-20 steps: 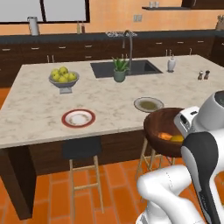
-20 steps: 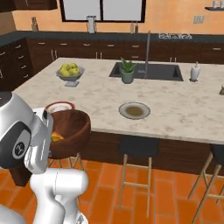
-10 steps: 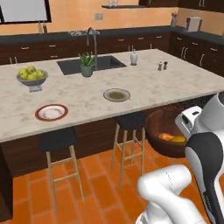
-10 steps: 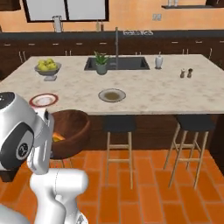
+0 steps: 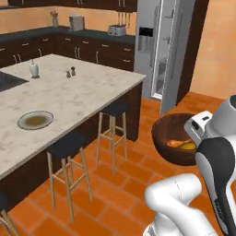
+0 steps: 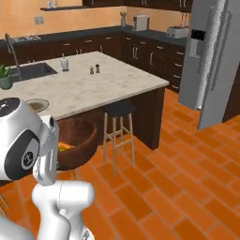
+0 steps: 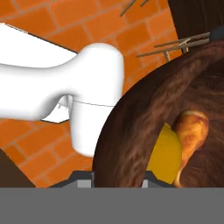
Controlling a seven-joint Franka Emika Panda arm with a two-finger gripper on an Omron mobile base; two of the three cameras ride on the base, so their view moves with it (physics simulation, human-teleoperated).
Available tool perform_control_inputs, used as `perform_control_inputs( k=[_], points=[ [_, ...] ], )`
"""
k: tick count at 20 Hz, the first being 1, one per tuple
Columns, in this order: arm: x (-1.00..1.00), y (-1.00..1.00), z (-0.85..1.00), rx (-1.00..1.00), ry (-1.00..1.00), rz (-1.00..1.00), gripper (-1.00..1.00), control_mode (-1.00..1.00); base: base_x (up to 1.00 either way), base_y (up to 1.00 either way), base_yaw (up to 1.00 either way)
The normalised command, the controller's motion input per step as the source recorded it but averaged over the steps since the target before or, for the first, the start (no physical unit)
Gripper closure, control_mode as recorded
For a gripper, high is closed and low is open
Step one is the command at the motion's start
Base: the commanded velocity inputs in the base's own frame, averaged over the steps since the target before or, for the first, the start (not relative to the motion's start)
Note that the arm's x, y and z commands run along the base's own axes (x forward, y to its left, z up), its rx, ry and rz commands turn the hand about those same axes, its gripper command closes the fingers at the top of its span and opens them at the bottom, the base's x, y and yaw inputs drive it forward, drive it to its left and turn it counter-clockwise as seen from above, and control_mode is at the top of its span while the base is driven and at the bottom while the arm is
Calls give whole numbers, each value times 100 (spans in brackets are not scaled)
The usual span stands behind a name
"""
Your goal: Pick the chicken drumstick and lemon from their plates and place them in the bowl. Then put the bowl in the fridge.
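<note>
Surface (image 5: 83, 92): pale marble island, grey-beige plate (image 5: 35, 120) on it | floor (image 6: 178, 178): orange brick | fridge (image 5: 166, 50): door ajar | claw (image 7: 117, 181): clamped on bowl (image 5: 173, 138) rim, drumstick (image 7: 190, 131) and lemon (image 7: 166, 157) inside

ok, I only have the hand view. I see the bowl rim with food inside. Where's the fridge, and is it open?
Observer: The fridge stands ahead across the tiled floor in the left base view, door swung open, shelves showing.
Operator: Is the bowl off the counter?
Observer: Yes. The bowl hangs over the floor beside the arm, clear of the island counter.
Operator: Plates emptied?
Observer: The grey-beige plate lies bare on the counter. The other plate I cannot see.
Operator: Both items in?
Observer: The chicken drumstick and lemon lie together in the bowl, and the gripper is shut on the rim.
</note>
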Motion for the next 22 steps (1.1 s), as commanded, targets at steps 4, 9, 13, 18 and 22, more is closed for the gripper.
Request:
perform_control_inputs(
  k=[4, 9, 13, 18, 22],
  points=[
    [0, 0, 0, 0, 0, 0, 100, 100, 43, 3, -78],
    [0, 0, 0, 0, 0, 0, 100, 100, 100, -7, -40],
    [0, 0, 0, 0, 0, 0, 100, 100, 100, -31, -5],
    [0, 0, 0, 0, 0, 0, 100, 100, 100, -45, 0],
    [0, 0, 0, 0, 0, 0, 100, 100, 100, -51, 13]
  ],
)
